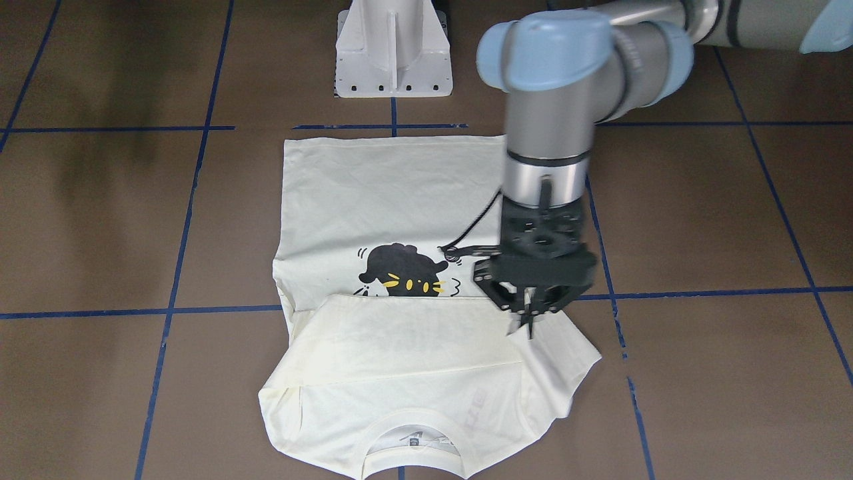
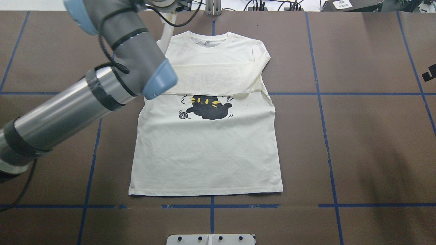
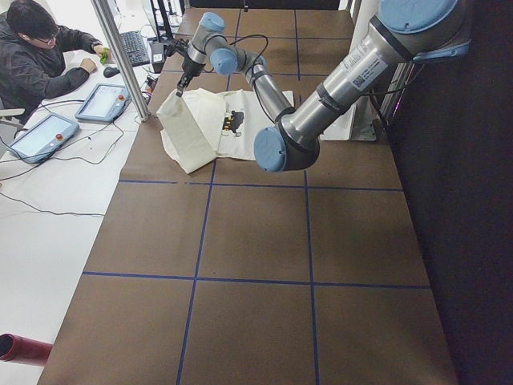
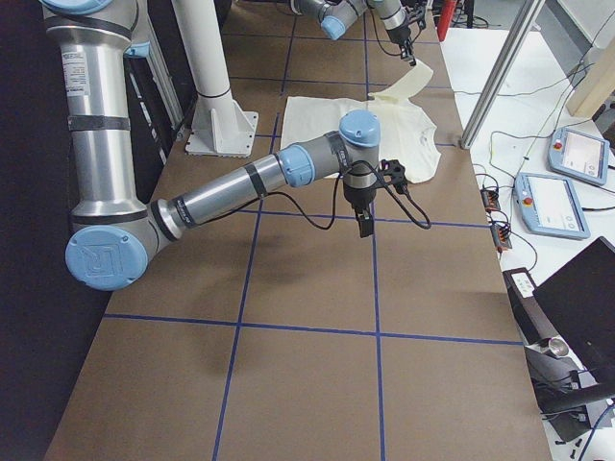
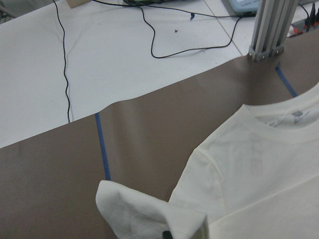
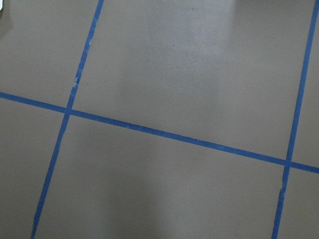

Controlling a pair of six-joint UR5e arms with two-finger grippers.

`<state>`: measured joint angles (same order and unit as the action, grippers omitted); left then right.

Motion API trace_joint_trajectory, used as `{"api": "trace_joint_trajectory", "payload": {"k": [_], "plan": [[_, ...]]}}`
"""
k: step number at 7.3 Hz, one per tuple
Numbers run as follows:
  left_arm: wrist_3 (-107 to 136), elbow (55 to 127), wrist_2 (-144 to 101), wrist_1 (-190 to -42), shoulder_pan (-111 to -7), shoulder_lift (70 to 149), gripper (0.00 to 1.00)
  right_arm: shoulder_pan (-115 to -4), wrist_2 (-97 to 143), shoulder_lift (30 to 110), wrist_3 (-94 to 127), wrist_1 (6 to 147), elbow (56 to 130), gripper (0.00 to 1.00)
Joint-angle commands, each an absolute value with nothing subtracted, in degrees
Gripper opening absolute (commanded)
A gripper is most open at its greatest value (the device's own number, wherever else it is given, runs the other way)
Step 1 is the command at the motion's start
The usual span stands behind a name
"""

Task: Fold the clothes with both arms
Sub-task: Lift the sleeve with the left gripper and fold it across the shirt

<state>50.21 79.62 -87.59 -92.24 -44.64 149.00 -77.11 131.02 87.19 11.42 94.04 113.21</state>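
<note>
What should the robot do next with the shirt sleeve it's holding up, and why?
Probably swing the left gripper sideways across the T-shirt, toward the robot's right. It pinches one sleeve lifted off the table, while the other sleeve already lies folded across the chest next to the cat print, so this one likely goes on top.

Front camera facing the pedestal (image 1: 393, 60), overhead behind it, both on the T-shirt (image 1: 386, 193), side cameras along the table (image 1: 700, 200), wrist cameras close

One cream-white cat-print T-shirt (image 2: 204, 153), two grey-and-silver tubular robot arms (left arm (image 2: 68, 102), right arm (image 4: 240, 187)), one white pedestal base (image 1: 393, 53), one seated person (image 3: 36, 56).
</note>
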Motion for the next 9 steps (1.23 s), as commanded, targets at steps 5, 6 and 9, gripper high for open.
{"api": "trace_joint_trajectory", "payload": {"k": [5,6,9], "plan": [[52.1,64.9,-70.3,-106.2,-25.8,154.2,0.0,-77.4,131.0,87.3,12.0,94.0,113.3,1.0],[52.2,64.1,-70.4,-106.3,-25.5,155.0,0.0,-77.4,131.0,87.3,12.0,94.0,113.3,1.0],[53.0,62.7,-70.9,-112.2,-25.4,155.9,0.0,-77.4,131.0,87.3,12.1,94.0,113.2,1.0]]}}
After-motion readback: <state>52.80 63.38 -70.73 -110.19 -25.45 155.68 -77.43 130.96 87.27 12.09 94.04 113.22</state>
